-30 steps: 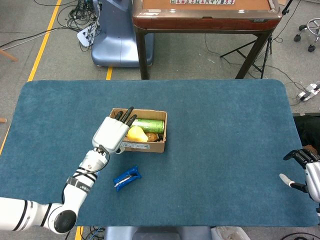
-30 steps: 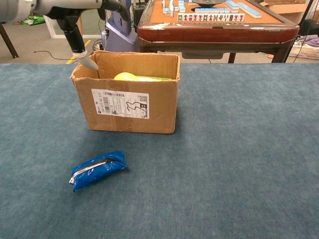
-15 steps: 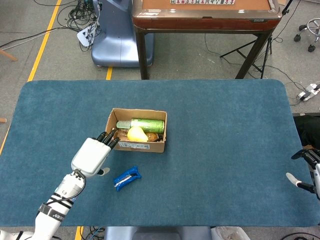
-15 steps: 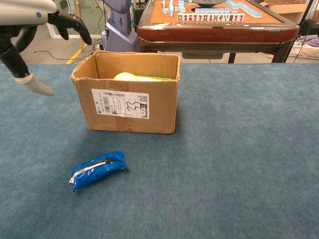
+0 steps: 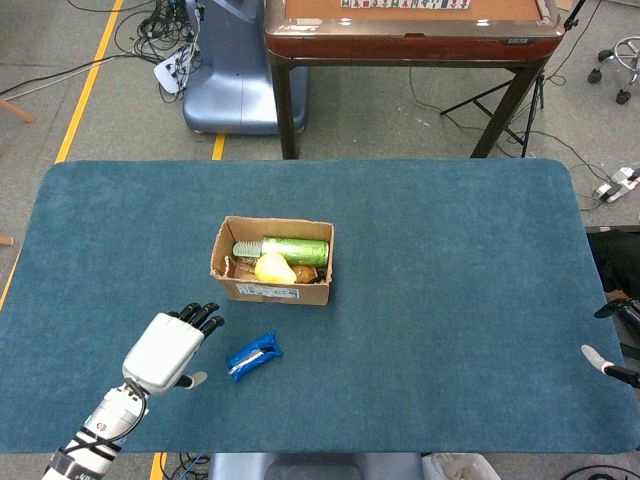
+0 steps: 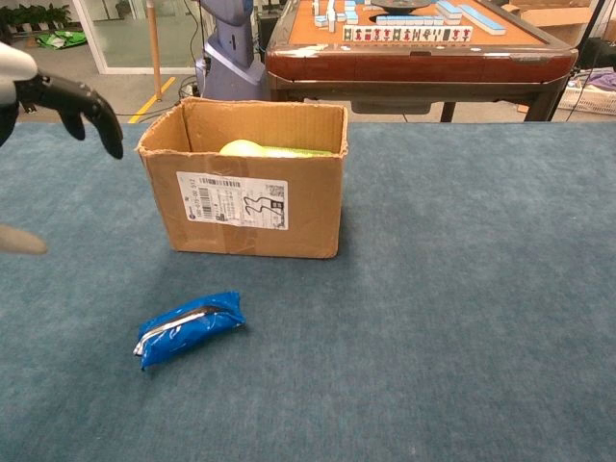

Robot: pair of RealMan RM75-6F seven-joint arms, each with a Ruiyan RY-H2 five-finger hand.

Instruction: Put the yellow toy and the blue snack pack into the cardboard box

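lying right of left robot hand (image 5: pixel 165 347), blue snack pack (image 5: pixel 254 356)

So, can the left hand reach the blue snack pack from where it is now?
Probably yes. The left hand is open beside the blue snack pack, which lies on bare table in front of the cardboard box, nothing between them.

I am seeing the open cardboard box (image 5: pixel 272 264) sitting left of centre on the blue felt table (image 5: pixel 450 300), the yellow toy (image 5: pixel 272 268) lying inside it in front of a green cylinder (image 5: pixel 290 249), the blue snack pack (image 5: pixel 254 356) lying on the table in front of the box, my left hand (image 5: pixel 165 347) hanging just left of the pack, my right hand (image 5: pixel 612 352) sitting at the table's far right edge.
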